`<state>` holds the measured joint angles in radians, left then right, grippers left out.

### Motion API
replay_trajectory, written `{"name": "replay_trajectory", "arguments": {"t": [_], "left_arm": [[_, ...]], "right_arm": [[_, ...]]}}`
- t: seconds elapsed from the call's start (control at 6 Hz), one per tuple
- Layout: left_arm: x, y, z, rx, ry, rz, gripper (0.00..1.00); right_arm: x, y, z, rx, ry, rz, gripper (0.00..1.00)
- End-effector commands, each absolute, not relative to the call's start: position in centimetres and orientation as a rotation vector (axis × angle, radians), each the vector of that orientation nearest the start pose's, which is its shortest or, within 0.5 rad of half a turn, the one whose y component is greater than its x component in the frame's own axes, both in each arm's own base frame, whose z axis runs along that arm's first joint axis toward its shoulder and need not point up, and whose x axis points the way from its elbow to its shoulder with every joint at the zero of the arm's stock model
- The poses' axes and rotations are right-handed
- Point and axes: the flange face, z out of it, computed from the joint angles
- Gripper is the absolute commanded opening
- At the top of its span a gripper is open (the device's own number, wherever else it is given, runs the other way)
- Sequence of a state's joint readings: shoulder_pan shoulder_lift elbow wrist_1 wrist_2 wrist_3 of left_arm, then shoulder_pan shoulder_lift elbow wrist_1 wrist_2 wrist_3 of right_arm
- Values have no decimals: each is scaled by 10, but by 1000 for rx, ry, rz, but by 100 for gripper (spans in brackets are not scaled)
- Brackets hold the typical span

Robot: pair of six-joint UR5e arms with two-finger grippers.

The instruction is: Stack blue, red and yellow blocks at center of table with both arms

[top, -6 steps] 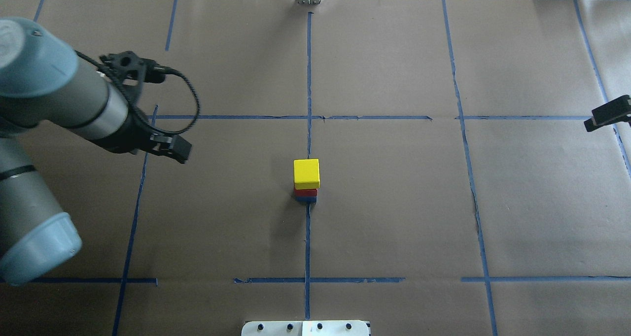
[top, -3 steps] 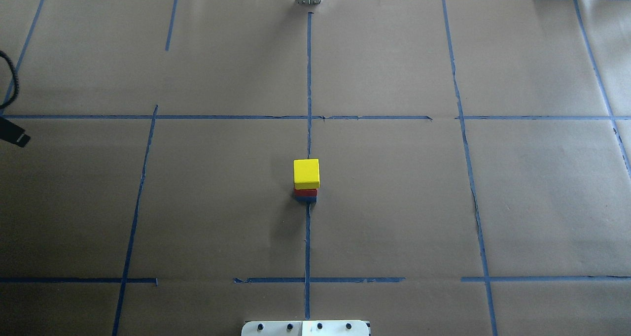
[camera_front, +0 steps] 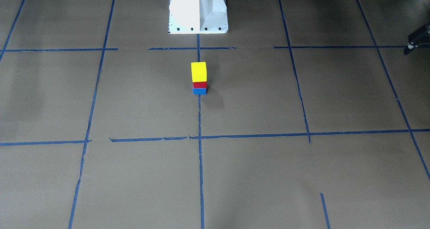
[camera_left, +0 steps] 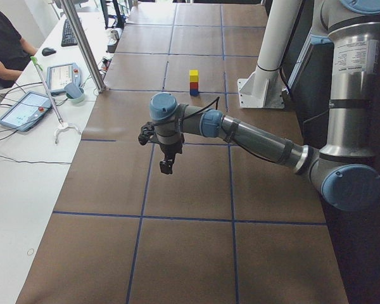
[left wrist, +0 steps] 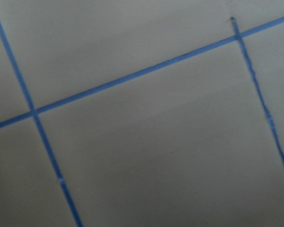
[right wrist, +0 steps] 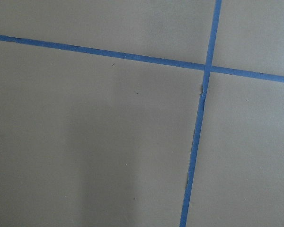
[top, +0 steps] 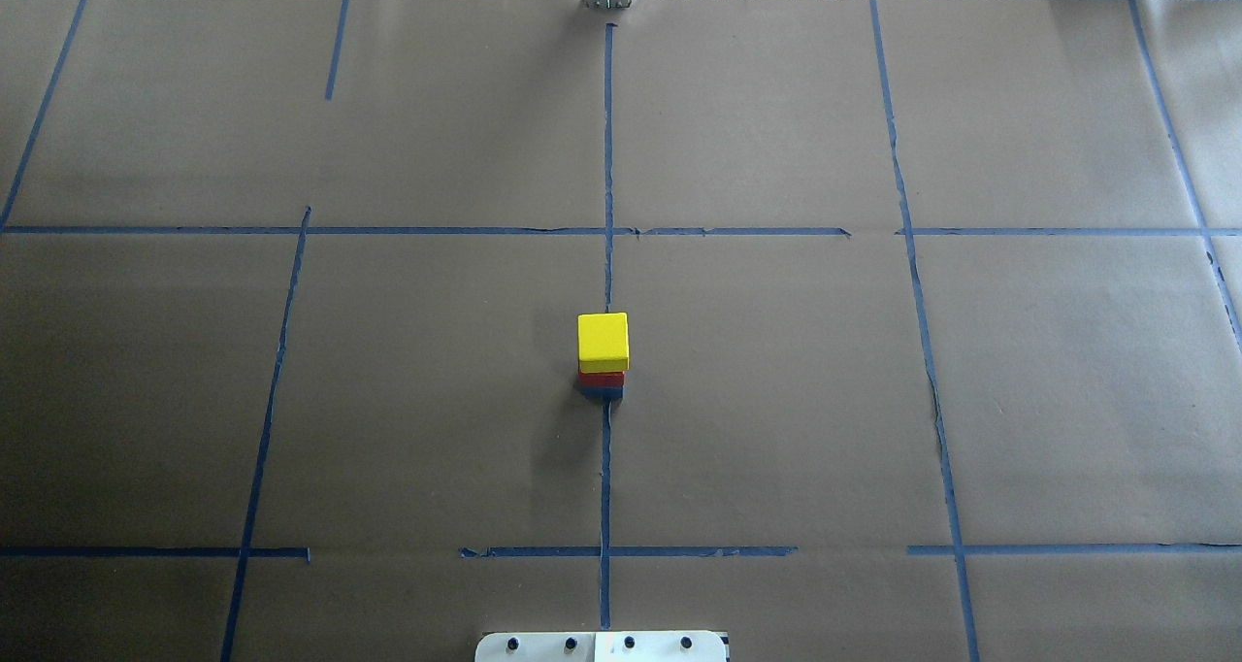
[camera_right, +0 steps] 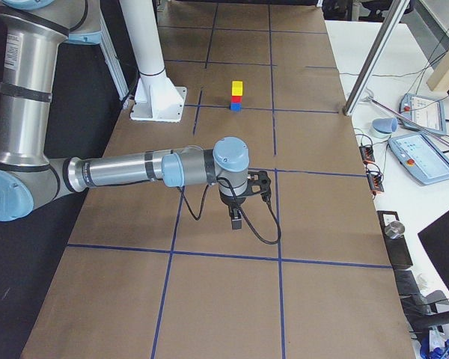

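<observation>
The three blocks stand as one stack at the table's center. The yellow block (top: 603, 340) is on top, the red block (top: 601, 379) is under it, and the blue block (top: 602, 390) is at the bottom. The front view shows the same order: yellow (camera_front: 198, 72), red (camera_front: 200, 85), blue (camera_front: 200, 91). Neither arm shows in the overhead view. My left gripper (camera_left: 166, 166) hangs over bare paper far from the stack, and a black part of it shows at the front view's right edge (camera_front: 418, 39). My right gripper (camera_right: 237, 221) hangs over bare paper at the other end. I cannot tell whether either is open or shut.
The white robot pedestal (camera_front: 198, 10) stands behind the stack. Blue tape lines (top: 607, 157) cross the brown paper. A metal post (camera_left: 88, 47) and tablets (camera_left: 25, 107) stand on the side table beyond my left arm. A person (camera_left: 3, 38) sits there.
My left arm has pulled back out of the overhead view to the left. The black part of the right gripper at the right edge has also gone. The stack has not moved.
</observation>
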<state>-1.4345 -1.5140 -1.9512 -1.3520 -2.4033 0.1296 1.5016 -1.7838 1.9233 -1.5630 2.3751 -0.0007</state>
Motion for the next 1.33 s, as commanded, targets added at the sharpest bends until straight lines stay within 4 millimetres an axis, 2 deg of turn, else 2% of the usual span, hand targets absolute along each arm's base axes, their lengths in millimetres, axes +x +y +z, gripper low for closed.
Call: {"name": "replay_trajectory", "arguments": {"t": [0.0,0.17,0.33,0.5,0.67,0.83,1.0,1.17], "left_arm": [[-12,-442,550,46,838,247,100],[-15,-432,555,36,836,236,100],[-33,-444,566,40,751,198,100],[-39,-440,555,56,748,179,100],[-37,-450,568,37,750,179,100],[-38,-444,585,11,745,158,100],[-38,-442,603,-27,754,138,100],[-38,-436,611,-37,758,144,100]], "right_arm": [[33,-405,564,130,-837,-134,100],[32,-412,580,101,-833,-114,100],[31,-423,579,134,-836,-140,100],[31,-433,554,187,-832,-159,100],[31,-444,558,181,-824,-156,100],[31,-433,544,193,-835,-154,100],[33,-410,572,124,-827,-128,100],[34,-401,579,106,-825,-125,100]]}}
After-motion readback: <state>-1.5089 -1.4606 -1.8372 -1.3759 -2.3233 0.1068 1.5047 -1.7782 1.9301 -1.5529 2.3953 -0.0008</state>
